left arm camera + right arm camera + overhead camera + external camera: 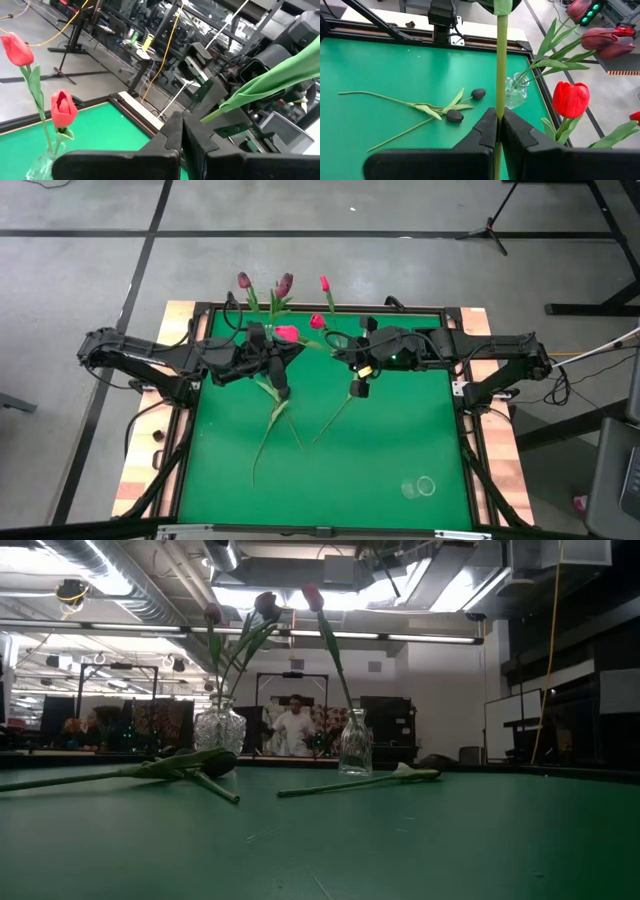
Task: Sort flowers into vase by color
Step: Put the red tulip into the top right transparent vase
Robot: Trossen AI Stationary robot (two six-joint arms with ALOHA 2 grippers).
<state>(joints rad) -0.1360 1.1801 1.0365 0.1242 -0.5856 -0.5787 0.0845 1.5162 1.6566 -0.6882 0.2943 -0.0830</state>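
Five flowers stood in two glass vases (219, 726) at the table's (400, 430) far edge. A stem (501, 75) was clamped in the right gripper (499, 122) near them; the left gripper (182, 131) was clenched on it too. Two flowers (275, 415) lay unsorted on the table.

We see three dusky purple flowers (264, 283) standing upright in the left vase (516, 92) at the far edge of the green table (400, 430). Two pink flowers stand in the right vase (354, 743) beside it. Nearer than the left vase, two near-black-headed stems (451, 108) lie crossed flat. One pink bloom (287, 333) is held aloft just above the vases.
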